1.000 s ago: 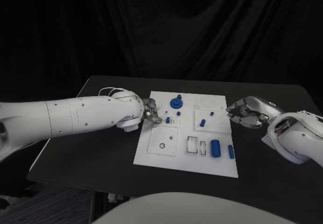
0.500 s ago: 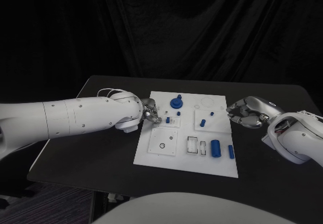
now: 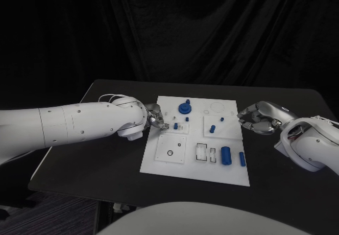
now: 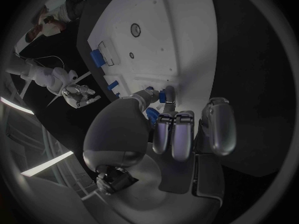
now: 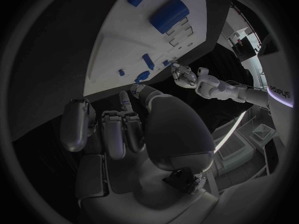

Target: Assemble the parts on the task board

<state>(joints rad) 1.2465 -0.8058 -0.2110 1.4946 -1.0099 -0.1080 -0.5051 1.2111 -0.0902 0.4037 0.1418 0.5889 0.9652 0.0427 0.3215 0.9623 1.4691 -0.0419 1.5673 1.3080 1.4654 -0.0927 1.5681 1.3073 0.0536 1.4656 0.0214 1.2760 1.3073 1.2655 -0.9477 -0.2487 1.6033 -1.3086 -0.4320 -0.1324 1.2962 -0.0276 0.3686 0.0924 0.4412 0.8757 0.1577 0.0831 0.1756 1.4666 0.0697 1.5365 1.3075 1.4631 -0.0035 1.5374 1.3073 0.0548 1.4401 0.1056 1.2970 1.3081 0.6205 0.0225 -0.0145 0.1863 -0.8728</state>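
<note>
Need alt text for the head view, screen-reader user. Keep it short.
A white task board lies on a black table, with the robot's left hand at a small blue part near the board's left edge. The right hand, fingers curled, sits off the board's right edge. More blue parts lie on the board.

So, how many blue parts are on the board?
8: blue round knob at far edge, with a small blue peg behind it; four small blue pegs mid-board; two blue cylinders near right edge. Left fingers may hide others.
</note>
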